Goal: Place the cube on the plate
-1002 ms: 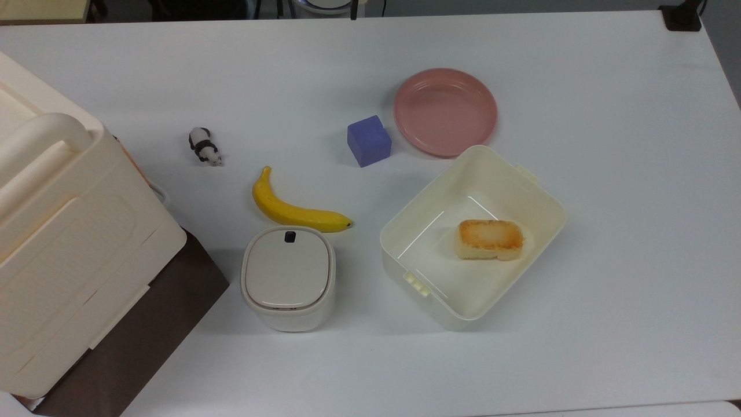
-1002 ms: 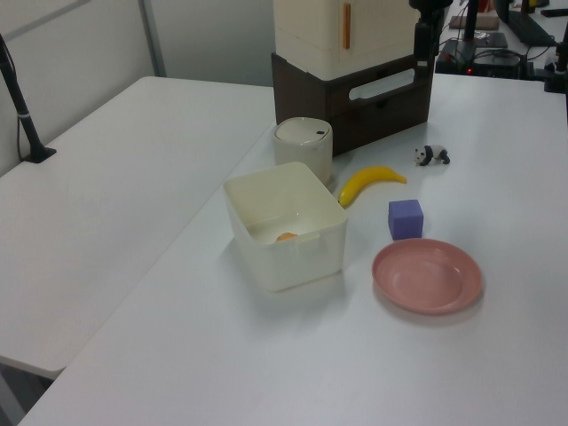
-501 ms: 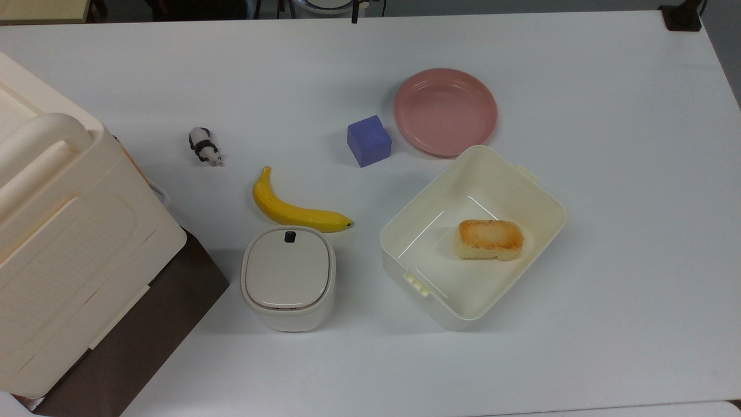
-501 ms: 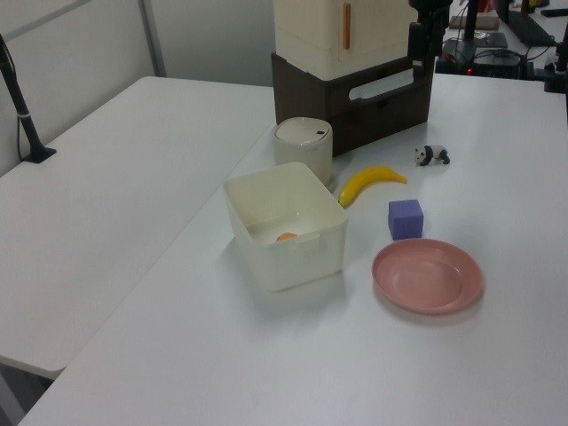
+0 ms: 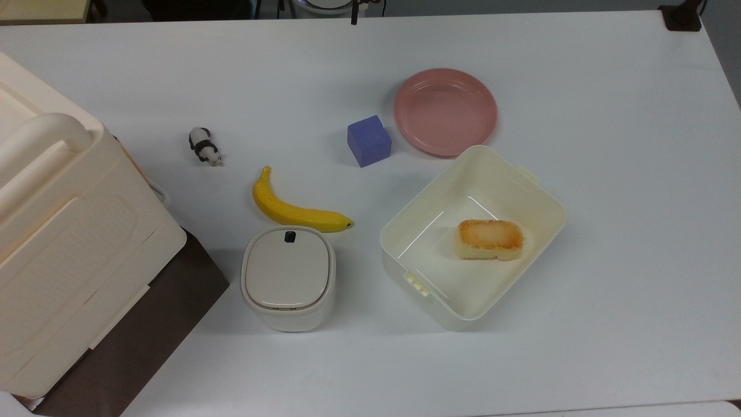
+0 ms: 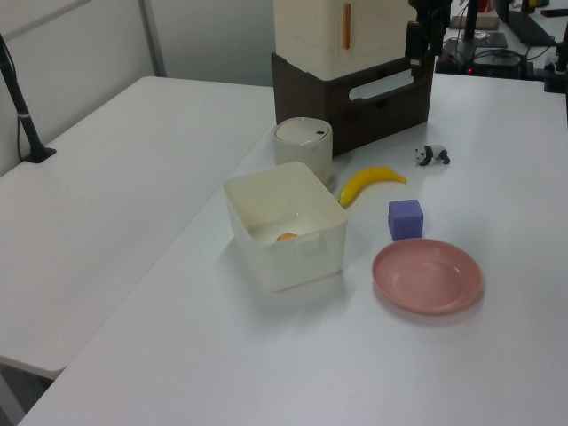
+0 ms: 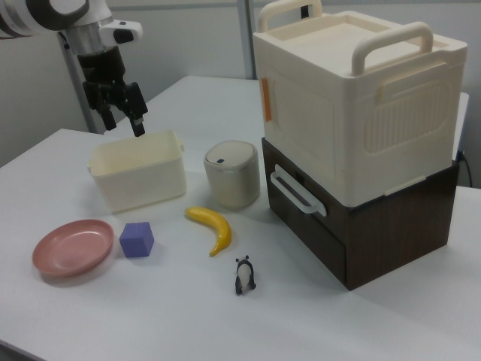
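The blue-purple cube [image 5: 369, 141] sits on the white table just left of the pink plate [image 5: 446, 111] in the top view, with a narrow gap between them. The plate has nothing on it. Both appear again in the right view, cube [image 7: 136, 240] beside plate [image 7: 71, 247], and in the left view, cube [image 6: 406, 218] behind plate [image 6: 428, 275]. My gripper [image 7: 124, 124] hangs open and holding nothing, high in the air at the top edge of the top view, well away from the cube. In the left view the gripper [image 6: 419, 43] is a dark shape at the top.
A cream tub [image 5: 399, 229] holding a golden-brown bread block [image 5: 490, 239] stands right beside the plate. A banana [image 5: 292, 209], a toy panda [image 5: 204, 146] and a small lidded bin [image 5: 288, 277] lie to the top view's left of the cube. A big cream box [image 5: 63, 231] on a brown drawer unit stands at the far left.
In the left view the gripper has stayed in the same place. The cube, the plate and everything else on the table have stayed put.
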Robot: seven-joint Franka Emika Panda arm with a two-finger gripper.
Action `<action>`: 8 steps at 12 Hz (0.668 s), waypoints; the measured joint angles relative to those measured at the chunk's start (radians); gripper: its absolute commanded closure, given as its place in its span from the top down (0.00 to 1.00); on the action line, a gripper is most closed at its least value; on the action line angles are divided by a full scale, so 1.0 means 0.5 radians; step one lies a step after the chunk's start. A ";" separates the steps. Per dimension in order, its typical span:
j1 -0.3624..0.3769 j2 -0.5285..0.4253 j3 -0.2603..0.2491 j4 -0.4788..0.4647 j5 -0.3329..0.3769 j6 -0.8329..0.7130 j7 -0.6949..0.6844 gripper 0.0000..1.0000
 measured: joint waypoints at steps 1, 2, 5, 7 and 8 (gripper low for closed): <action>0.000 0.000 0.000 0.000 0.002 0.021 0.004 1.00; -0.001 0.001 0.000 0.000 0.004 0.030 0.004 1.00; -0.005 0.003 -0.003 0.000 0.004 0.031 0.004 1.00; -0.007 0.004 -0.003 -0.001 0.004 0.031 0.002 1.00; -0.007 0.005 -0.003 -0.001 0.004 0.031 -0.019 1.00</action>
